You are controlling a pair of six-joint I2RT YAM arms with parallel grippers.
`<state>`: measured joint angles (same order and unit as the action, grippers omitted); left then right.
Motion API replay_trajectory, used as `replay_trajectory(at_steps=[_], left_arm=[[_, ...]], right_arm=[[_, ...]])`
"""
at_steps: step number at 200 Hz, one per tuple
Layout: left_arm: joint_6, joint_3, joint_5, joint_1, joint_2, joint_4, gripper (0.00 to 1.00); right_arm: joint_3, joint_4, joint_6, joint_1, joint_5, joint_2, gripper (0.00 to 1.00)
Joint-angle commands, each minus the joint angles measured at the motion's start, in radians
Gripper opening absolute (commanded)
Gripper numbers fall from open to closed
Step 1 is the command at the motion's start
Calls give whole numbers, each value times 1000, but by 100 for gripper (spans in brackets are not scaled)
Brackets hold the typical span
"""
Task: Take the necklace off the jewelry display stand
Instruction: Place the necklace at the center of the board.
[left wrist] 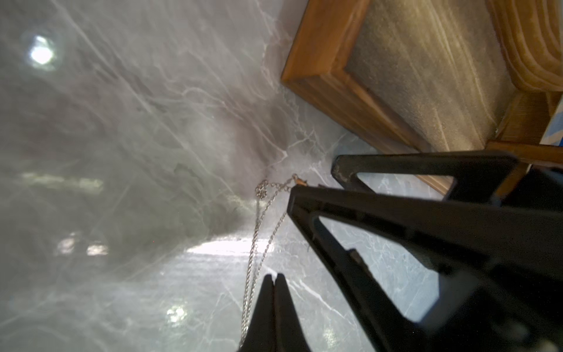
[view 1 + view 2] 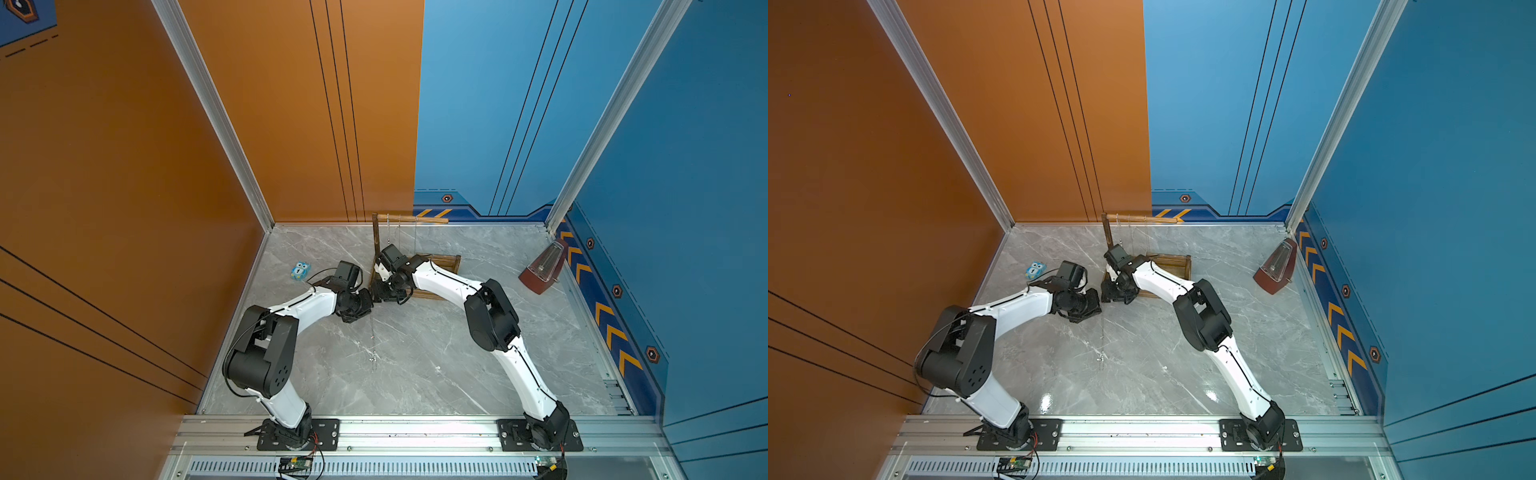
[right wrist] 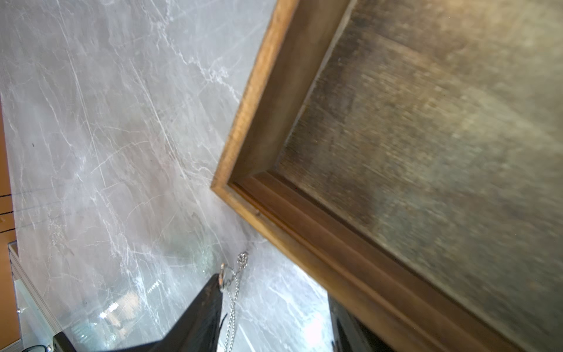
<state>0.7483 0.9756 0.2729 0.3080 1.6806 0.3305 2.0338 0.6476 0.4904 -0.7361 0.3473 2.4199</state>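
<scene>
Thin silver fine-link necklace (image 1: 261, 191) with small round pendant (image 3: 242, 259), off the top rod of the brown wooden jewelry display stand (image 2: 376, 239) (shallow rectangular tray base, thin upright post, horizontal rod). Strung just beside the tray corner on the stand's robot-facing side, above the grey marble-patterned worktop (image 2: 415, 365).

Clasp end caught on one fingertip (image 1: 304, 199) of the right tool (image 1: 313, 178), jaws standing apart, nothing clamped between them.

Left tool (image 1: 274, 279) just in front of the stand, fingertips (image 1: 266, 292) pressed together. Two chain strands running close along one finger; pinch on the chain not confirmable from either wrist view.

Lower loop trailing away from the stand toward the robot bases in both top views; hanging free or lying flat, not discernible.

Further thin chains (image 2: 389, 230) on the rod above the tray.

Judged handling: very light, limp, smooth and slippery. Prone to snagging and to sliding off a bare fingertip; links fine enough to break under a jerk.

Best hold: both strands pinched together just below the clasp, flat between the jaws.
</scene>
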Motion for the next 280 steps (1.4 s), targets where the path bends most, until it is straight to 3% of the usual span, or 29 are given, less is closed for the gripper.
replay_trajectory(at_steps=[1,86,134,191,280], left_arm=[[-17,45,7,-11,55,5,0],[-8,118,38,-38,157,-5,0],[-8,111,42,-41,144,-5,0],[1,27,-38,-32,49,-5,0],[31,28,73,-22,81,-96,0]], right_arm=[[-18,37,8,9,4,11,56],[-23,30,14,5,9,10,56],[-23,30,16,6,8,10,56],[-30,30,16,5,9,13,56],[-30,30,20,7,14,13,56]])
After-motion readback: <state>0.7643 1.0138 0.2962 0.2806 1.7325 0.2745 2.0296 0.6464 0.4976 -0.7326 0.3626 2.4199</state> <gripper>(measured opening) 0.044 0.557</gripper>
